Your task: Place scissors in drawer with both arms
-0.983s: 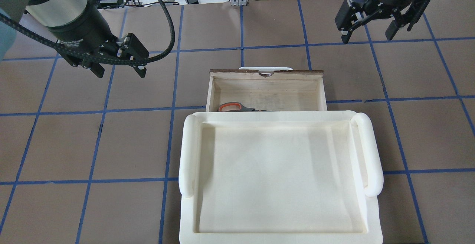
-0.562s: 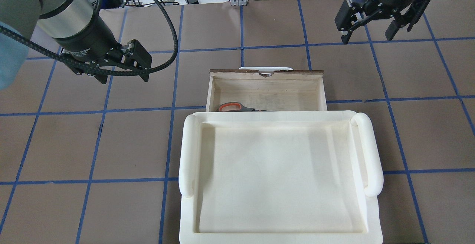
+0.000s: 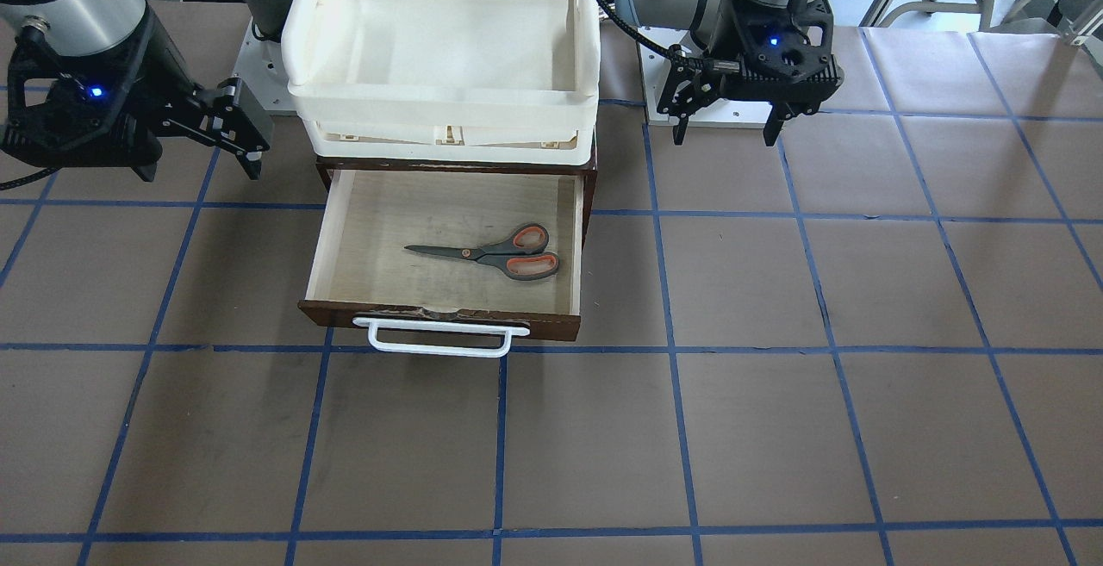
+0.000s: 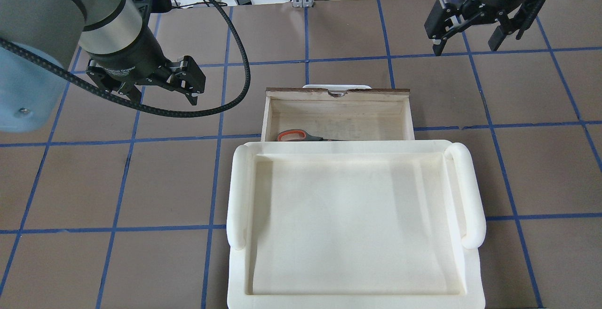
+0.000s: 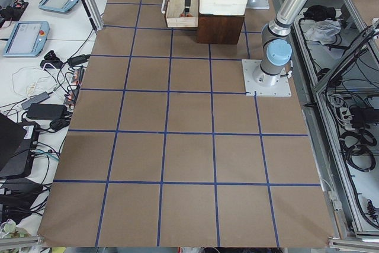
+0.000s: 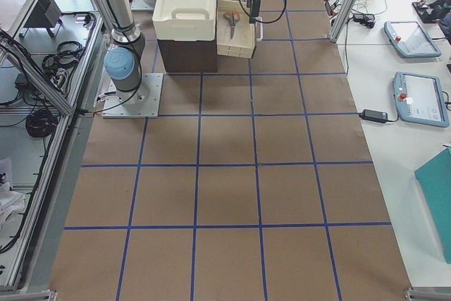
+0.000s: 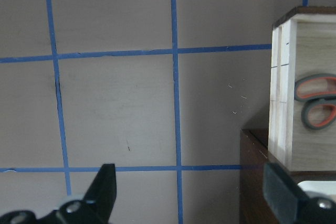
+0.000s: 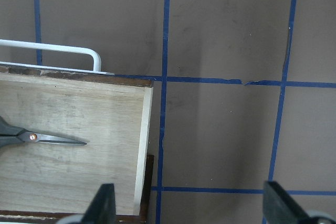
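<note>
The scissors (image 3: 504, 253) lie flat inside the open drawer (image 3: 551, 323), handles toward my left arm's side. In the overhead view the scissors (image 4: 301, 136) are half hidden by the tray's rim. My left gripper (image 4: 164, 98) is open and empty, hovering over the table to the left of the drawer (image 4: 336, 95). It also shows in the front view (image 3: 724, 137). Its wrist view shows the scissors' handles (image 7: 315, 106). My right gripper (image 4: 465, 48) is open and empty, high beyond the drawer's right front corner. Its wrist view shows the blades (image 8: 52, 139).
A cream-white plastic tray (image 4: 352, 299) sits on the dark brown cabinet (image 6: 184, 54) that the drawer slides out of. The drawer's white bar handle (image 3: 439, 344) faces away from the robot. Brown table surface with blue tape lines surrounds the cabinet.
My left arm has swung right, toward the drawer's left side, with its gripper still open. The right gripper has barely moved. The scissors and drawer are unchanged.
</note>
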`<action>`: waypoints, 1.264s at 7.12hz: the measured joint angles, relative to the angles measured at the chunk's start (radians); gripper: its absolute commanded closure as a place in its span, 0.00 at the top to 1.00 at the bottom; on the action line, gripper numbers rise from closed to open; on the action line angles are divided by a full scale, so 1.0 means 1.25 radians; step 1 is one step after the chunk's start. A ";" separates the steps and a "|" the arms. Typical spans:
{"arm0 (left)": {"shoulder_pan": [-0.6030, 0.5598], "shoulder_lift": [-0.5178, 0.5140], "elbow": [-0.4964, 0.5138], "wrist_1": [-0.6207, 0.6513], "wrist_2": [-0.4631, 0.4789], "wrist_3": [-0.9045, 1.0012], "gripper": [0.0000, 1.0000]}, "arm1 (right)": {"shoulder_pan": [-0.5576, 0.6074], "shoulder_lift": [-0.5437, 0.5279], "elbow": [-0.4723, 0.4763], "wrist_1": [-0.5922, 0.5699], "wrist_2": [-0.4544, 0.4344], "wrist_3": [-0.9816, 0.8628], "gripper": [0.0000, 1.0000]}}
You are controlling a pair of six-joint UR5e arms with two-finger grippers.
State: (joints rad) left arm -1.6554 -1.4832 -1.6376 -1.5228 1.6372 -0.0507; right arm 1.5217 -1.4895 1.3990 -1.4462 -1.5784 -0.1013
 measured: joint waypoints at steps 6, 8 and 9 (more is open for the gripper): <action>-0.002 0.001 0.007 0.013 -0.030 0.002 1.00 | 0.000 0.000 0.001 0.002 0.000 0.000 1.00; -0.001 0.007 0.000 0.013 -0.030 0.002 1.00 | 0.000 0.000 0.001 0.002 -0.004 0.000 1.00; -0.002 0.010 -0.001 0.011 -0.030 -0.002 1.00 | 0.000 0.000 0.001 0.003 -0.012 0.000 1.00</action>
State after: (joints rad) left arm -1.6575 -1.4706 -1.6395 -1.5085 1.5991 -0.0530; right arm 1.5217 -1.4895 1.4005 -1.4425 -1.5939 -0.1013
